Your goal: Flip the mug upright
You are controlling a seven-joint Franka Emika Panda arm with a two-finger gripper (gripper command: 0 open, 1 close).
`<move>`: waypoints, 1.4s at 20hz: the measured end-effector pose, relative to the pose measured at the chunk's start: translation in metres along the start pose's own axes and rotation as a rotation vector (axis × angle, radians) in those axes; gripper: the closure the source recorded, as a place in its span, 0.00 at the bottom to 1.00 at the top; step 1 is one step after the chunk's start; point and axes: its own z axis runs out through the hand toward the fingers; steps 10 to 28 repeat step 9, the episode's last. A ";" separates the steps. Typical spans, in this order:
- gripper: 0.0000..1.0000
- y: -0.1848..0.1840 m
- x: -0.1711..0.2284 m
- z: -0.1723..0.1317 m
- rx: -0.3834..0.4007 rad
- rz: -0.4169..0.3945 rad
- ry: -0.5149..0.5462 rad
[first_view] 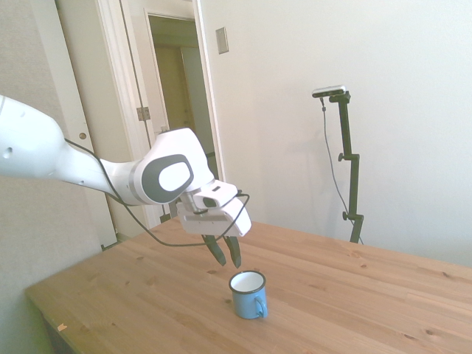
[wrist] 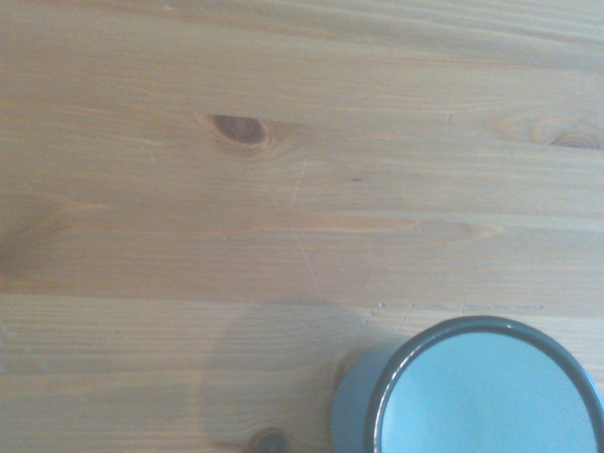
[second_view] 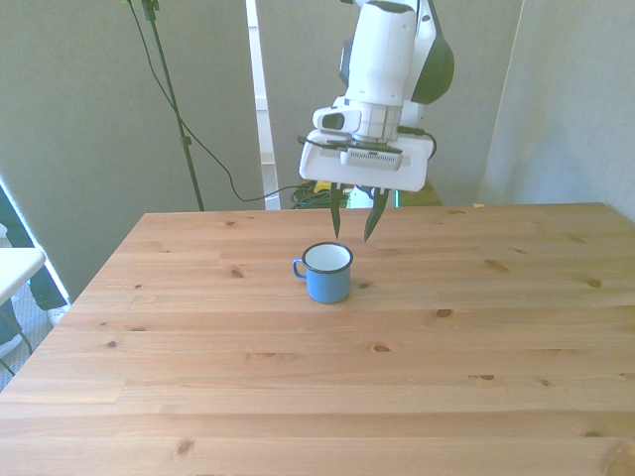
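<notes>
Now the mug (first_view: 248, 294) stands up straight on the tabletop (first_view: 354, 295), mouth up, so its long way runs up and down. Its handle (second_view: 298, 268) points to the front view's left. The end effector (second_view: 354, 223) hangs just above the mug, a bit behind its rim, not touching it. Its two fingers are spread apart and hold nothing. I think the flip is done. There is one mug, one arm (first_view: 88, 171) and one end effector.
</notes>
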 end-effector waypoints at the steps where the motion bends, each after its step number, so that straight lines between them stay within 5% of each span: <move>1: 0.00 0.002 -0.005 -0.011 0.016 -0.002 -0.006; 9: 0.00 0.015 -0.069 -0.058 0.135 -0.013 -0.033; 28: 0.00 0.015 -0.069 -0.058 0.135 -0.013 -0.033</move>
